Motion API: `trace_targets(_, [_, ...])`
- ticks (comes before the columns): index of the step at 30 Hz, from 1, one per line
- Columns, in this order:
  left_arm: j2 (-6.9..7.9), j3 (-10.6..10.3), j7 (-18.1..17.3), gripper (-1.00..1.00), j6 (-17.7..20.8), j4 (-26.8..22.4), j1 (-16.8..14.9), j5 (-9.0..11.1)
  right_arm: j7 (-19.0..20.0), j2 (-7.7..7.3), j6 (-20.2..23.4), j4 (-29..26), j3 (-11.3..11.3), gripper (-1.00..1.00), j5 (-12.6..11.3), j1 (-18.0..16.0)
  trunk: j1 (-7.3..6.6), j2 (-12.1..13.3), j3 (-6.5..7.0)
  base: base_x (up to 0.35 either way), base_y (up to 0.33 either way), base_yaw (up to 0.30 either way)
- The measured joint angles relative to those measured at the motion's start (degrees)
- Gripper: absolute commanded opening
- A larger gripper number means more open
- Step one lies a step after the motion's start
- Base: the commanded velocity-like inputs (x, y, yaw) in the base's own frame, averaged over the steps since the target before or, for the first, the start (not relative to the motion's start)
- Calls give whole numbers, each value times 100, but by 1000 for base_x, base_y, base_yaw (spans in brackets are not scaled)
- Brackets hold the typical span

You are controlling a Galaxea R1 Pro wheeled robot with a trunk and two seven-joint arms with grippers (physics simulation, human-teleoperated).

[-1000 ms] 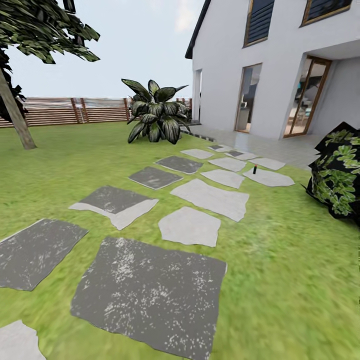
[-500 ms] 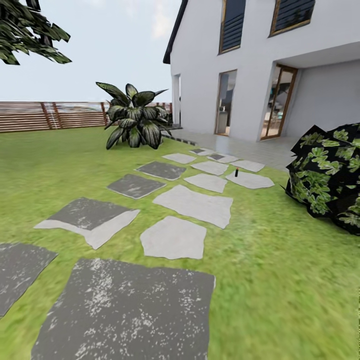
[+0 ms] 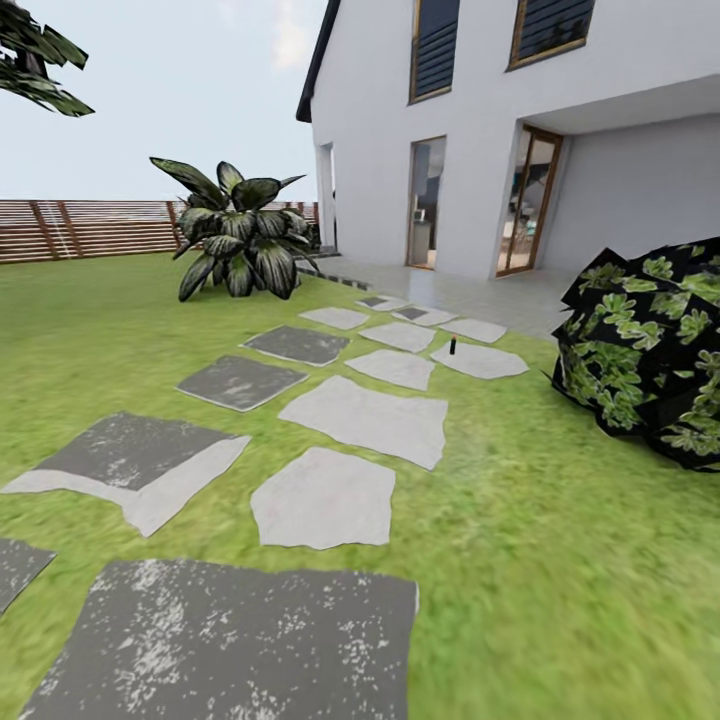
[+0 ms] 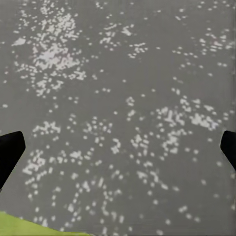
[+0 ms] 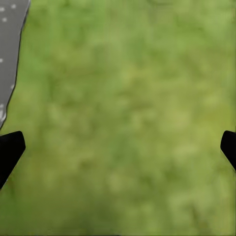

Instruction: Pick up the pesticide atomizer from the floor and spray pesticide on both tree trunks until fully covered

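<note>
The lawn (image 3: 560, 560) of the garden stretches to the slat fence (image 3: 80, 228) at far left, with the white house (image 3: 560, 130) at far right. The task is barely begun: nothing is picked up or sprayed. A small dark upright object (image 3: 453, 347), probably the pesticide atomizer, stands far ahead on a pale stepping stone (image 3: 485, 362). Left gripper (image 4: 118, 150) and right gripper (image 5: 118, 150) are spread wide, holding nothing. No writing is readable.

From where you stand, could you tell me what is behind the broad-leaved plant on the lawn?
Behind the broad-leaved plant runs the brown slatted fence, with the white house to its right. The leaves cover the fence stretch directly behind them, so nothing there can be seen.
</note>
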Motion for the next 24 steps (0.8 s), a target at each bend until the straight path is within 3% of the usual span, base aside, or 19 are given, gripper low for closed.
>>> trace_targets(24, [-6, 0, -1, 100, 3, 1, -3, 0, -3, -16, 0, 11, -1, 100, 8, 0, 0, 0, 0, 339, 0, 0])
